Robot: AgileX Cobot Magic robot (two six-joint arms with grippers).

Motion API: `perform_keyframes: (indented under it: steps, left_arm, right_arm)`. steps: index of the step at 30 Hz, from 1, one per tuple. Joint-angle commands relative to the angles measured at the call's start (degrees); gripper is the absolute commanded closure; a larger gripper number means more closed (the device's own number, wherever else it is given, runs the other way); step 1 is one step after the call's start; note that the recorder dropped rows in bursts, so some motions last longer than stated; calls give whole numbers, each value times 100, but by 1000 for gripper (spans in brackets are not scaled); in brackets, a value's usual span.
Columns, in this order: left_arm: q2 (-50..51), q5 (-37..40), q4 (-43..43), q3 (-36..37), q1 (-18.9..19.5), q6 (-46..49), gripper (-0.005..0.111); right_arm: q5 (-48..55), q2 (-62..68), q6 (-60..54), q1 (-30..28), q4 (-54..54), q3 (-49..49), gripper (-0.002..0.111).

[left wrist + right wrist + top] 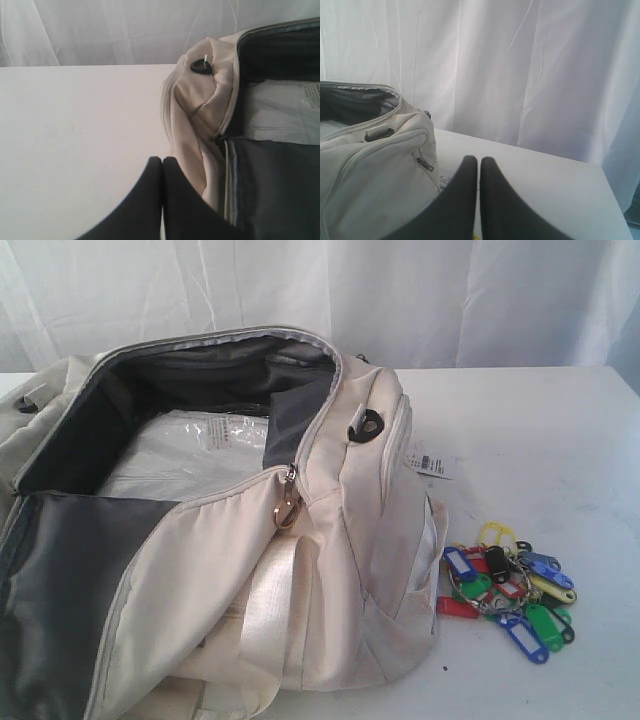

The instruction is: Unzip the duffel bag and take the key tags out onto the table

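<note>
the duffel bag (200,540) lies unzipped, the key tags (505,590) rest on the table (540,440) just beside its right end toward the near edge, nearer the right gripper (478,165), which, like the left gripper (162,165), is closed and empty.

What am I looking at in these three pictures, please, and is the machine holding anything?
It is a robot with two arms. One camera off the arms shows the whole scene: an unzipped cream fabric duffel bag lies on a broad white table, with a bunch of coloured plastic key tags beside it on the tabletop. The other two pictures come from cameras on the wrists. The dark shapes there are the left fingers and the right fingers, each with the bag in view. Both pairs are pressed shut and hold nothing.
</note>
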Motion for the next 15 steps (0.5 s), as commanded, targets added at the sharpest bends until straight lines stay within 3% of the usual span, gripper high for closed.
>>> perform_keyframes:
  steps: [1,9,12,15]
  left_arm:
    - [-30,13,17,22,-14,13,106]
    - [-30,27,6,22,-14,14,106]
    - [-30,81,-609,31,-14,22,106]
    - [-30,656,-1465,31,-14,421,106]
  right_arm:
    - [6,-28,-22,-13,-15,20,105]
    - [6,-28,-22,-13,-15,20,105]
    - [6,-28,-22,-13,-15,20,105]
    - [6,-28,-22,-13,-15,20,105]
